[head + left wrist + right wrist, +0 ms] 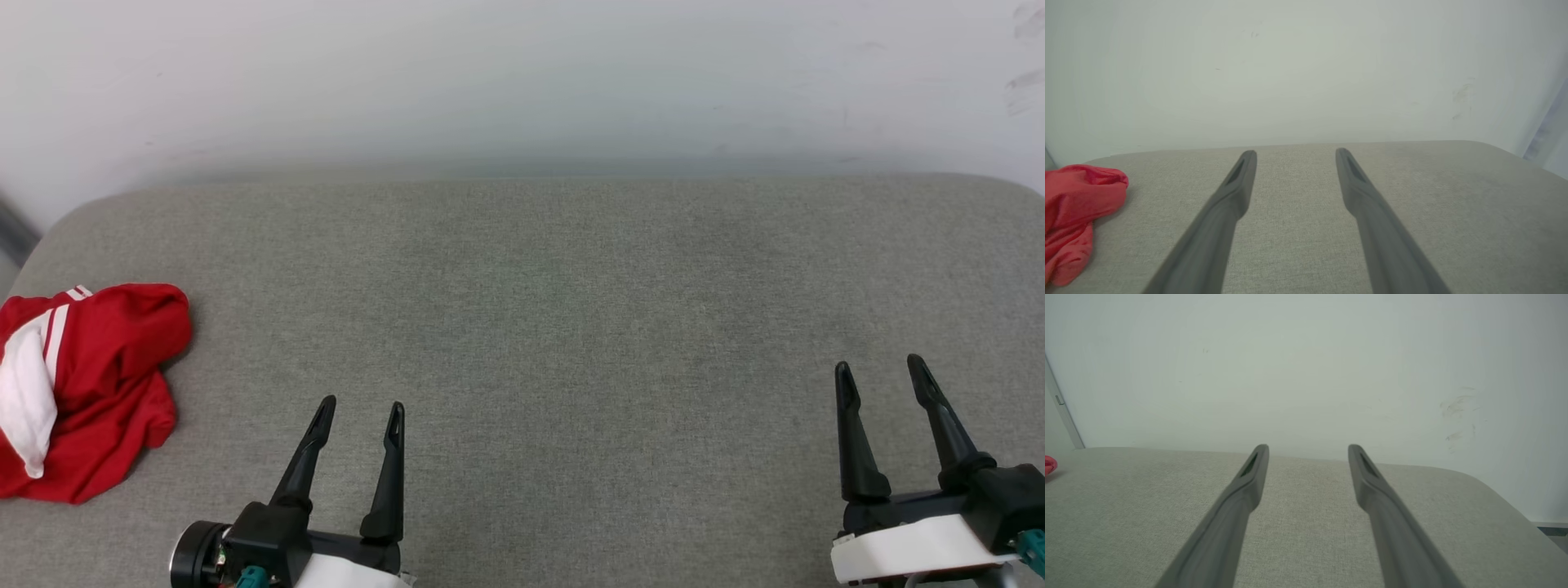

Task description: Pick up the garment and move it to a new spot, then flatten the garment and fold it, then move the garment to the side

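Head view: a desk [571, 327] covered in grey woven fabric, with rounded far corners, stands against a pale wall [522, 82]. The shirt [82, 384] lies crumpled in a heap at the desk's far left edge. It is red, with a white sleeve panel and red-and-white stripe trim showing on top; any lettering is hidden in the folds. The left end effector [362, 404] sits at the lower left, its two dark fingers spread apart and empty, pointing up the view. It is to the right of the shirt and not touching it. The right end effector [878, 363] sits at the lower right, well apart from the shirt, fingers also spread with nothing between them.

Left wrist view: the left end effector [1295, 152] points across the desk [1453, 204] toward the wall, its fingers wide apart above bare fabric. The red shirt [1073, 204] bunches at the left edge, resting on the desk clear of the near finger.

Right wrist view: the right end effector [1308, 447] is likewise spread and empty over the desk [1126, 498]. A small sliver of the red shirt [1049, 464] shows at the far left edge. Faint scuff marks [1453, 408] dot the wall at right.
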Tool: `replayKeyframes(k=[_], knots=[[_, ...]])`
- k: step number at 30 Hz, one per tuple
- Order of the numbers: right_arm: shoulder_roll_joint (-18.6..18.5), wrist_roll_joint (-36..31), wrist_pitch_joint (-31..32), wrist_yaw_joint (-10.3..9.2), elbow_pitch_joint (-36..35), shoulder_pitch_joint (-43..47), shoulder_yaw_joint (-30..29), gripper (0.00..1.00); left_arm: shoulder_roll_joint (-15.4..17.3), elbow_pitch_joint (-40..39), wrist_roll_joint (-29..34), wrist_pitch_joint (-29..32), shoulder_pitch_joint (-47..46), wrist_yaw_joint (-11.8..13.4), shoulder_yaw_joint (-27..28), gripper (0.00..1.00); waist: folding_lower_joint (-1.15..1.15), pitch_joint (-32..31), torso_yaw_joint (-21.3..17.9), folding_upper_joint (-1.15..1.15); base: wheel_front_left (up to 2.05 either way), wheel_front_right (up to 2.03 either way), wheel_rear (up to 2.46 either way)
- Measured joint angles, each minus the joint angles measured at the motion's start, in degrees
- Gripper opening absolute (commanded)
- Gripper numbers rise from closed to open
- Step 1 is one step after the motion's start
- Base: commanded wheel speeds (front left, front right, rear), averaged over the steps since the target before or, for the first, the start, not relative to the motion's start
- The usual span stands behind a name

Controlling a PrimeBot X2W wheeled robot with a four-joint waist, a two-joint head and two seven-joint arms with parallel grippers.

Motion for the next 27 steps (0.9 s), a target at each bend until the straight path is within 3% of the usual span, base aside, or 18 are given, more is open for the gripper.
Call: replayKeyframes(k=[14, 27], knots=[[0.0, 0.0, -0.2, 0.0, 0.2, 0.0, 1.2, 1.0, -0.1, 0.4, -1.3, -0.2, -0.4, 0.0, 0.4, 1.0, 0.0, 0.5, 1.8, 0.0, 0.0, 0.0, 0.0], [0.0, -1.0, -0.2, 0.01, 0.1, 0.2, 2.6, 1.0, -0.1, 0.1, -0.5, -0.2, -1.5, 1.4, 1.1, 1.0, 0.0, 1.0, 11.1, 0.0, 0.0, 0.0, 0.0]])
